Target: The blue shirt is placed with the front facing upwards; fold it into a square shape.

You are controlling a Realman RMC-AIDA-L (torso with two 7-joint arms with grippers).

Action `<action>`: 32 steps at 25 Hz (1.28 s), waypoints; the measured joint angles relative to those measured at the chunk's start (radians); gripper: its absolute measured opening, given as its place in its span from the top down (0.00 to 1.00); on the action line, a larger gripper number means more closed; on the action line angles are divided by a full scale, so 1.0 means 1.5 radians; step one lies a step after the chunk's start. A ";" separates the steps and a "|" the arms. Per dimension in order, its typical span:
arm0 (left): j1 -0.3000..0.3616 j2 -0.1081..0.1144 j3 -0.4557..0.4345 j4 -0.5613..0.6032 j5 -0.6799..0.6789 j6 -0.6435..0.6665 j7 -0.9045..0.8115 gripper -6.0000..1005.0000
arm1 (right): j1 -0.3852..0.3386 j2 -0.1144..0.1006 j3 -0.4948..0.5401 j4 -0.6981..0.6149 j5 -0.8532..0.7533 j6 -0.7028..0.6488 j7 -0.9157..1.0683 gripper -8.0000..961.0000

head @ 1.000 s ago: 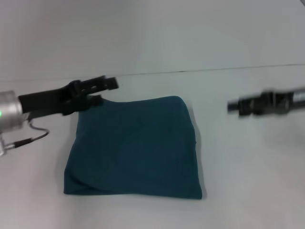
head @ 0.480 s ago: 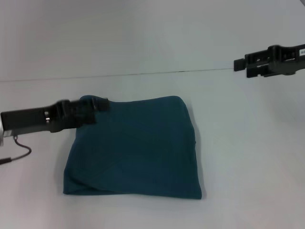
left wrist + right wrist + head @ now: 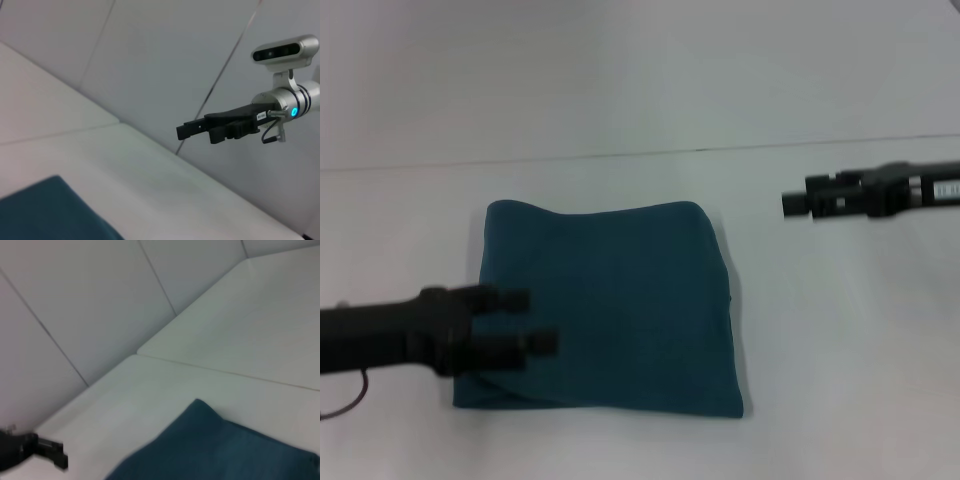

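The blue shirt (image 3: 610, 300) lies folded into a rough square of plain teal cloth in the middle of the white table; no print shows. My left gripper (image 3: 530, 320) hovers open over the shirt's near-left corner, holding nothing. My right gripper (image 3: 790, 203) hangs in the air to the right of the shirt's far-right corner, apart from the cloth. In the left wrist view the right gripper (image 3: 182, 131) shows two separate fingertips with nothing between them, and a corner of the shirt (image 3: 50, 210) is seen. The right wrist view shows the shirt (image 3: 225, 450) and the left gripper (image 3: 50, 452) farther off.
The white table (image 3: 840, 350) extends around the shirt on all sides. Its far edge meets another white tabletop (image 3: 640, 70) behind the shirt.
My left gripper has moved from the shirt's far-left corner toward its near-left corner. My right gripper has risen a little. The shirt has not moved.
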 joint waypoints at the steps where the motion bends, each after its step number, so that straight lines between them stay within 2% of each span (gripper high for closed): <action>1: 0.004 0.000 0.000 0.001 0.005 0.004 0.002 0.09 | -0.012 0.010 -0.004 -0.016 -0.002 -0.004 -0.016 0.30; 2: 0.008 -0.001 0.000 0.002 0.011 0.011 0.005 0.09 | -0.023 0.020 -0.009 -0.032 -0.004 -0.008 -0.034 0.30; 6: 0.027 -0.002 -0.009 0.003 0.021 0.058 0.044 0.09 | -0.071 0.061 -0.020 -0.075 -0.005 -0.048 -0.117 0.17; 9: 0.053 -0.012 -0.013 0.004 0.022 0.071 0.100 0.09 | -0.093 0.080 -0.018 -0.069 -0.003 -0.068 -0.162 0.10; 11: 0.067 -0.018 -0.013 0.004 0.022 0.069 0.126 0.09 | -0.105 0.086 -0.024 -0.049 -0.003 -0.070 -0.183 0.07; 15: 0.082 -0.025 -0.013 0.001 0.047 0.065 0.153 0.09 | -0.113 0.085 -0.025 0.015 -0.004 -0.070 -0.224 0.04; 22: 0.072 -0.026 -0.004 -0.039 0.121 0.054 0.153 0.09 | -0.110 0.085 -0.051 0.116 -0.012 -0.070 -0.313 0.04; 32: 0.064 -0.026 -0.007 -0.081 0.121 0.052 0.108 0.09 | -0.084 0.088 -0.061 0.203 -0.008 -0.054 -0.316 0.04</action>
